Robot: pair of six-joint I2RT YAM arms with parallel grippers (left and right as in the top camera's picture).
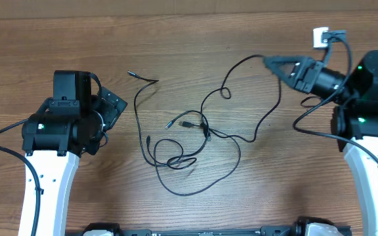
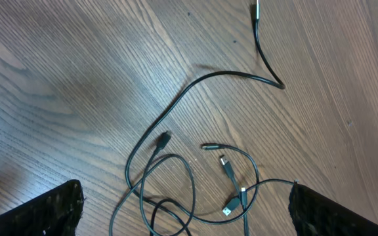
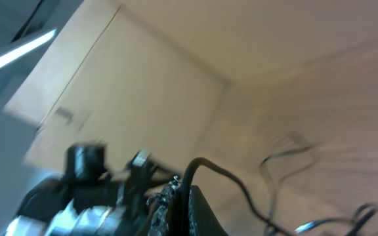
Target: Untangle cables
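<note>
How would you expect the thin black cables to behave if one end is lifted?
Probably floppy: the cables lie in loose curves and loops. Likely light, being so thin. Pulling the cable in the right gripper would probably drag the crossed strands along.

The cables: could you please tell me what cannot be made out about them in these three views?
Overhead: the cables cross at a knot too small to tell which strand lies on top.
Left wrist: the tangle's lower part is cut off by the bottom edge.
Right wrist: motion blur; the right gripper hides the stretch of cable it pinches.
</note>
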